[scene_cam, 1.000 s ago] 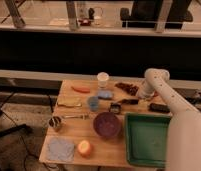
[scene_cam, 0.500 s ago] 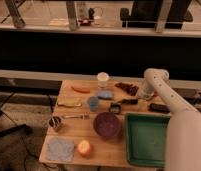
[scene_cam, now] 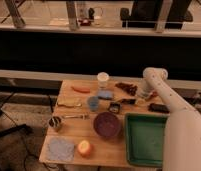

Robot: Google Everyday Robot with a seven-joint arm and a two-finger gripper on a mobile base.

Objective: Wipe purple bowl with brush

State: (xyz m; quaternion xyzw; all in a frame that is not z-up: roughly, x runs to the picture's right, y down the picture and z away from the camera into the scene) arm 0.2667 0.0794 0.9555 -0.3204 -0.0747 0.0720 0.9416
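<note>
Camera view: purple bowl [scene_cam: 107,124] sits toward the worktop's [scene_cam: 80,131] front edge, unwiped. Just behind it the brush [scene_cam: 119,105] lies flat, shifted slightly left. Low at its handle end, toward the far right corner, the tool [scene_cam: 141,99] has moved slightly left; open or closed, cannot tell. Likely grasping.

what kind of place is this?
Likely an office-style lab: wooden table of assorted props (purple bowl, green tray), glass partition behind. Gripper is at the table's far right, by the brush.

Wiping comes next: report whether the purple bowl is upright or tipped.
Upright: purple bowl sits rim up. The tool is back right, by the brush.
</note>
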